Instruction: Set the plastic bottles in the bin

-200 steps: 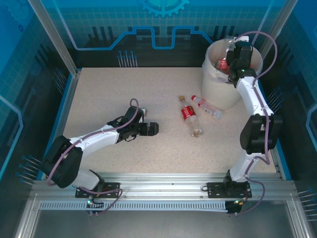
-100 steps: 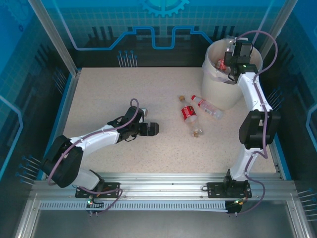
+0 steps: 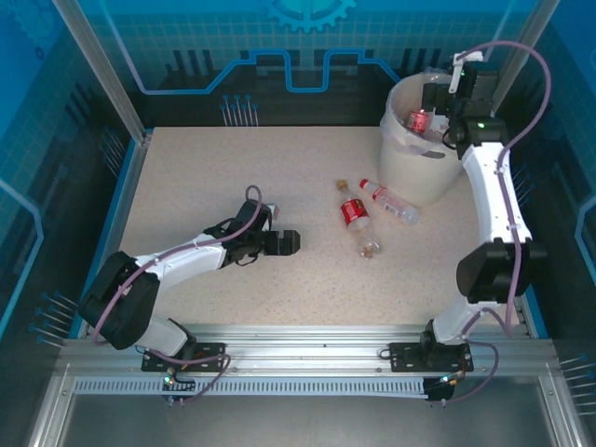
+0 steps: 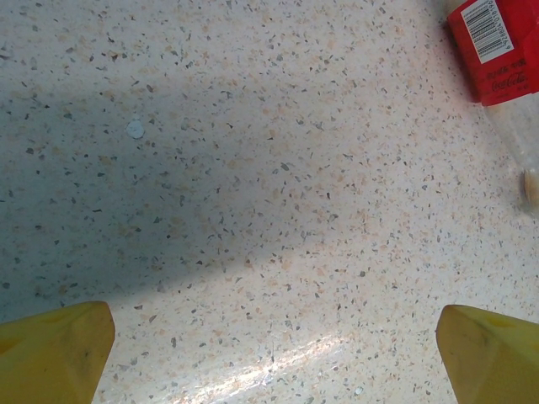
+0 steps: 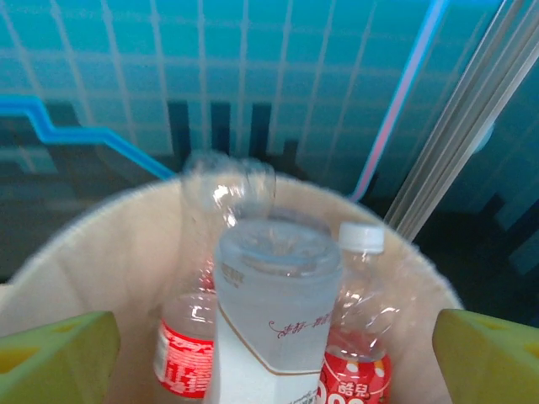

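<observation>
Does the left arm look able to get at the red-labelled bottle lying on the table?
Probably yes: its open fingers point toward the red-labelled bottle, with bare table between them.

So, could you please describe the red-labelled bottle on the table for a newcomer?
Find the big cream bin at the far right of the table. Two bottles lie on the table just left of the bin's base. The red-labelled bottle is the one farther from the bin, with a broad red band; the clear bottle beside it has only a little red at its cap end.

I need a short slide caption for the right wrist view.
Open right gripper above the bin, bottles piled inside.
</observation>
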You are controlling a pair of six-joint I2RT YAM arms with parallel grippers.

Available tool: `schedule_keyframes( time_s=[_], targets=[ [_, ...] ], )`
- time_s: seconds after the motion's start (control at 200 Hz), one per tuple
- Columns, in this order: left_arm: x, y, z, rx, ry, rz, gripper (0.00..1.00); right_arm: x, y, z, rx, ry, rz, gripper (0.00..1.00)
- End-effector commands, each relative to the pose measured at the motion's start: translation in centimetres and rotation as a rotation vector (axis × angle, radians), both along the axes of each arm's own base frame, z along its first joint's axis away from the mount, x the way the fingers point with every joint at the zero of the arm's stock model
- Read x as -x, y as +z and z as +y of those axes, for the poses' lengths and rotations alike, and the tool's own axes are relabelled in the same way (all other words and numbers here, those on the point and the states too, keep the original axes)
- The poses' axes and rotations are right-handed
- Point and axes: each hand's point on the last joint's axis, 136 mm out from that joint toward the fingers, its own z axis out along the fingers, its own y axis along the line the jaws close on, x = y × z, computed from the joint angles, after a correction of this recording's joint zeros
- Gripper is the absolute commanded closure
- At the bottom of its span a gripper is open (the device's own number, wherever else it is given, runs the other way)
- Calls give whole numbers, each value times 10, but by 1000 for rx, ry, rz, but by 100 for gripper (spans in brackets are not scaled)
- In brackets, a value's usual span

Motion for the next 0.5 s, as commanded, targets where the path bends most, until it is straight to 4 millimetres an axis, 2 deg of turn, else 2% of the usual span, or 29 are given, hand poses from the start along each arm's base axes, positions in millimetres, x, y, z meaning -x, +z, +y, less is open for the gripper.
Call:
schedule_keyframes(
  time_s=[0.0,0.11,0.25,0.35,0.495],
  targets=[
    [-1,5,0,17,4,-7,1,32,47,24,-8,85,-74,4],
    [-1,6,1,16,7,-11,1,52,50,48,-37,173,-53,5],
    [0,7,3,13,10,-14,1,76,33,88,-35,299,38,9],
    [2,6,6,3,14,-15,1,94,6,124,-9,392,140,12],
    [3,4,11,-11,28,-16,1,119,-51,173,52,492,308,17]
  ],
)
